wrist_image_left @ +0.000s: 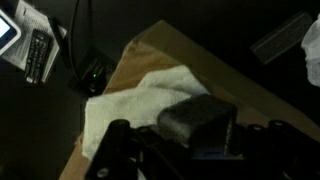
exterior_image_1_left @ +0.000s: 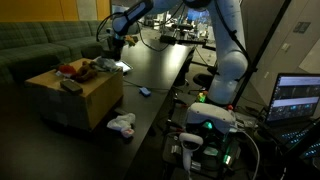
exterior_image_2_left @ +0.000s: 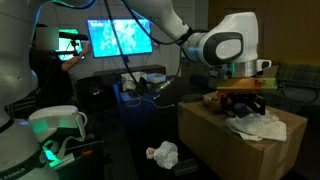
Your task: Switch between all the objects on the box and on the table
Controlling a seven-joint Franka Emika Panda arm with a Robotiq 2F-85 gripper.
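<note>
**A:** One thing in hand: gripper [wrist_image_left: 198, 140] clamped on the block [wrist_image_left: 198, 118], just over a rag [wrist_image_left: 125, 100] on the box [wrist_image_left: 170, 50].

**B:** And the rest?

**A:** Red thing [exterior_image_1_left: 65, 68] sits on the box. Blue piece [exterior_image_1_left: 145, 92] and second rag [exterior_image_1_left: 122, 124] lie on the table [exterior_image_1_left: 165, 65]. Mostly undone, I judge.

A dark grey block [wrist_image_left: 197, 120] in the black gripper [wrist_image_left: 195, 150], above a white cloth [wrist_image_left: 130, 100] on the tan box [wrist_image_left: 200, 65]. Near the gripper, a red thing [exterior_image_1_left: 68, 68]. Well below it, a glossy black table [exterior_image_1_left: 165, 65] carries a blue piece [exterior_image_1_left: 145, 92] and a white rag [exterior_image_1_left: 122, 124]. Beyond the gripper, a green sofa [exterior_image_1_left: 35, 45]; the arm [exterior_image_1_left: 232, 45] is white.
</note>
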